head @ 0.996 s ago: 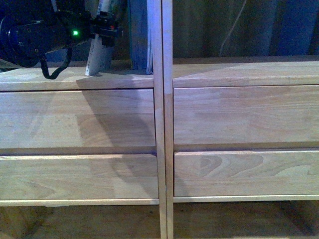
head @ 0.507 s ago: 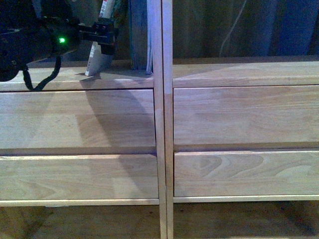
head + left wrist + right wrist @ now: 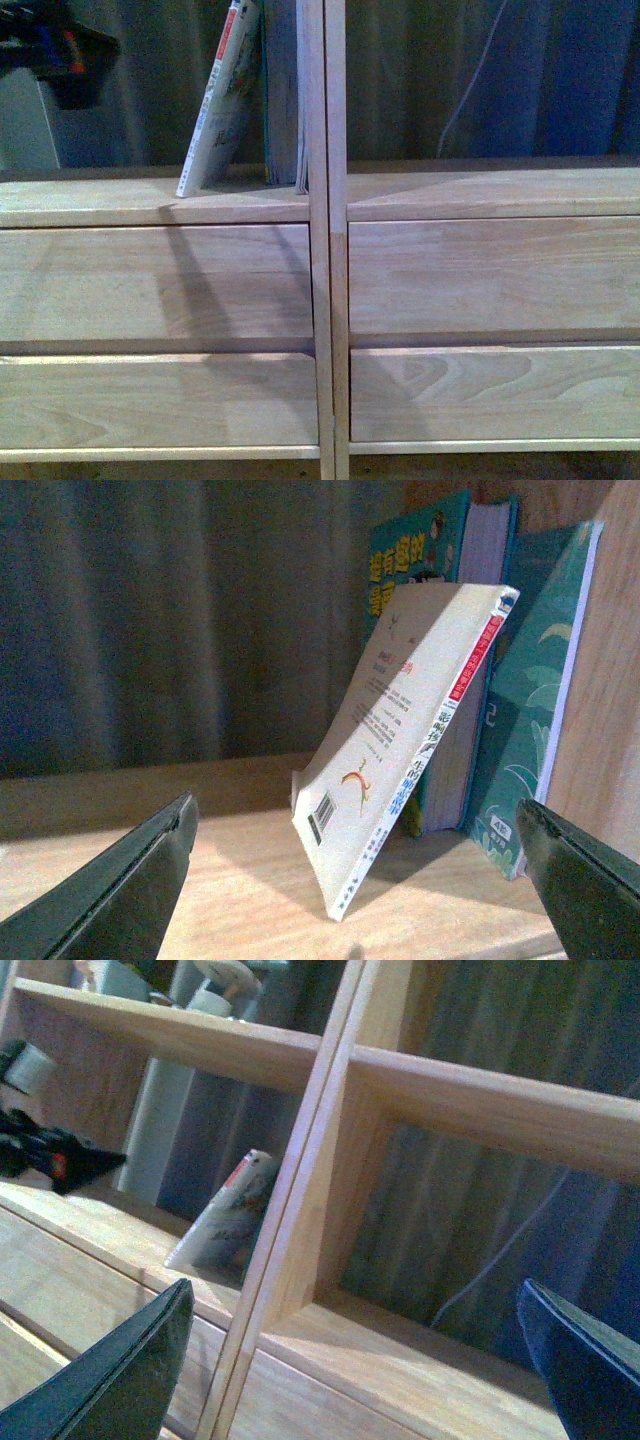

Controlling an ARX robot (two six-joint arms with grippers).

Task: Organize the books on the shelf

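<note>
The thin pale paperback (image 3: 220, 100) with red characters leans tilted on the light-wood shelf (image 3: 150, 205), its top resting against the upright teal book (image 3: 282, 100) beside the centre divider. In the left wrist view the paperback (image 3: 400, 750) leans on the thick teal book (image 3: 440, 570), and a thinner teal leaf-patterned book (image 3: 525, 710) stands against the divider. My left gripper (image 3: 355, 815) is open and empty, a little way back from the paperback; it shows dark at the far left (image 3: 75, 55). My right gripper (image 3: 355, 1295) is open and empty, facing the right column.
The upright centre divider (image 3: 325, 240) splits the shelf into two columns. Plank front panels (image 3: 480, 280) lie below the ledge. A dark curtain and a thin cable (image 3: 470, 90) hang behind the open back. A higher shelf board (image 3: 200, 1040) carries small objects.
My left gripper was at the paperback; now it is drawn back to the far left and off the book. The paperback stays leaning on the teal book. The shelf sits lower in view.
</note>
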